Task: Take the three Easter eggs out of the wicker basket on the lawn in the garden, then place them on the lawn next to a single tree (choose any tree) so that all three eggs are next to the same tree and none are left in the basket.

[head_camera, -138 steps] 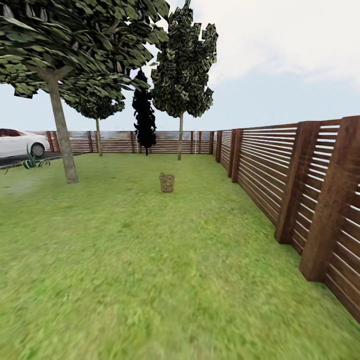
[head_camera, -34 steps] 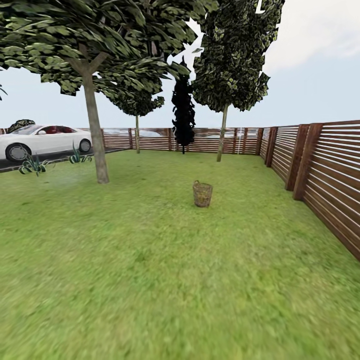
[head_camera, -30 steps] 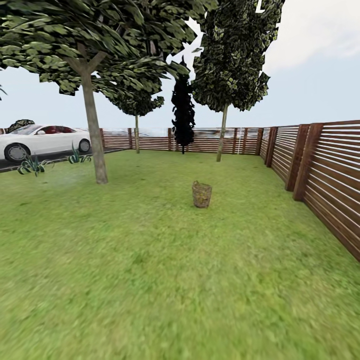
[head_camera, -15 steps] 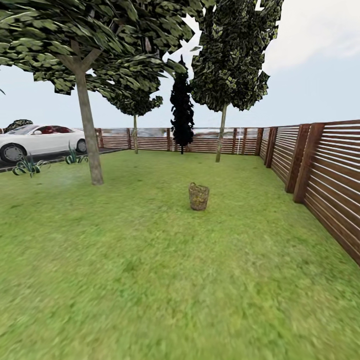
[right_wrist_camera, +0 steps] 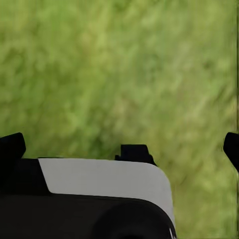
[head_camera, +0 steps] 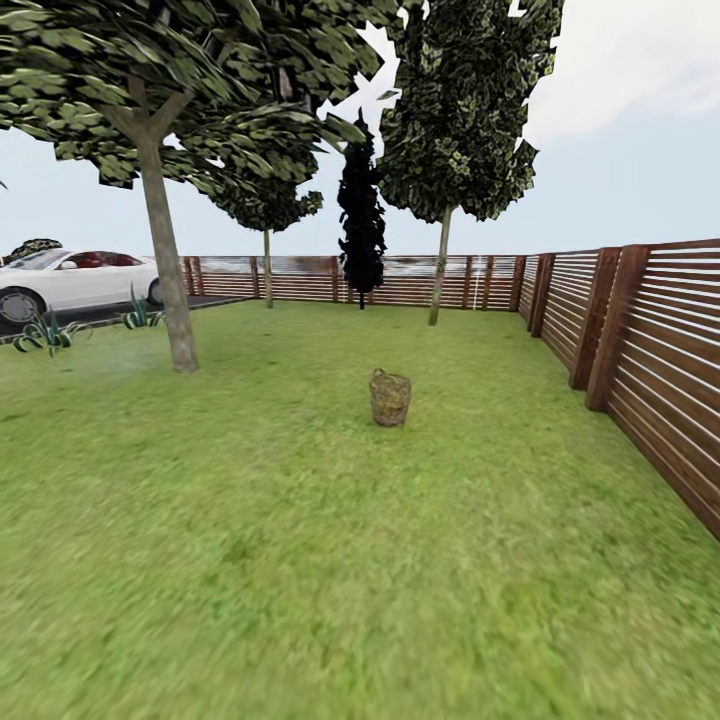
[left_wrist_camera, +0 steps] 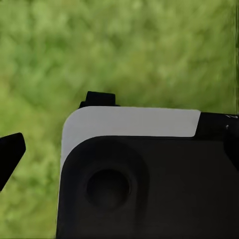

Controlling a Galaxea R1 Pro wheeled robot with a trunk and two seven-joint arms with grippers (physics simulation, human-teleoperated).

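Observation:
The wicker basket (head_camera: 390,399) stands upright on the lawn (head_camera: 300,560), some way ahead near the middle of the head view. Its brown weave and thin handle show, but the Easter eggs are hidden inside it or too small to make out. A thick grey-brown tree (head_camera: 168,300) with a leafy crown rises to the basket's left. In the wrist views my left gripper (left_wrist_camera: 122,152) and right gripper (right_wrist_camera: 121,148) hang over grass beside my own dark and white body. Their black fingertips (right_wrist_camera: 11,147) sit far apart, with nothing between them.
A slatted brown fence (head_camera: 650,350) runs along the right side and across the back. A slimmer tree (head_camera: 440,270) and a dark cypress (head_camera: 361,215) stand near the back fence. A white car (head_camera: 60,280) and spiky plants (head_camera: 45,333) are at the far left.
The whole head view has shifted, so the camera has moved. The basket now sits slightly further right in the picture and looks a little nearer than 4.6 s ago. Nothing was gripped.

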